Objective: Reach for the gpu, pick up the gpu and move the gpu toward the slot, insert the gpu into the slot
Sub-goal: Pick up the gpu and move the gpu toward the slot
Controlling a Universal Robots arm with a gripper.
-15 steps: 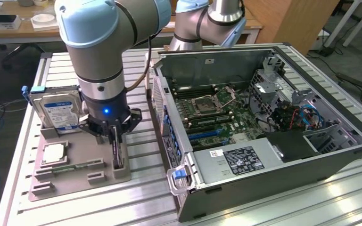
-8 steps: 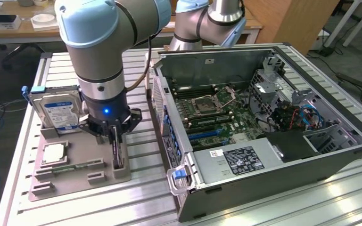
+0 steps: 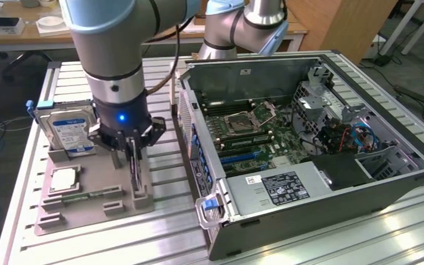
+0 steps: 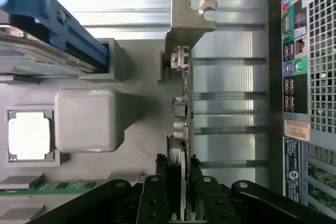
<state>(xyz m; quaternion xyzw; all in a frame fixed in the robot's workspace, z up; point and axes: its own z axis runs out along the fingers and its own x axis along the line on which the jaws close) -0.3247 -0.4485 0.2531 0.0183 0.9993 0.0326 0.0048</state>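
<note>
The gripper (image 3: 130, 148) has its fingers (image 4: 153, 195) pinched narrowly on the top edge of the gpu (image 3: 137, 175), which stands on edge in the tray (image 3: 79, 212) beside the case (image 3: 220, 243). With so thin a hold, a tilted lift could jam the card in the tray or let it slip.

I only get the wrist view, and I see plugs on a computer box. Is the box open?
Observer: Yes, the computer case lies with its side open, and the green motherboard shows inside.
Operator: Is the gpu in there?
Observer: No, the gpu stands on edge in a grey tray beside the case, with the gripper at its top edge.
Operator: What's that blue thing?
Observer: A rail on a hard drive that stands upright in the tray and bears a blue label.
</note>
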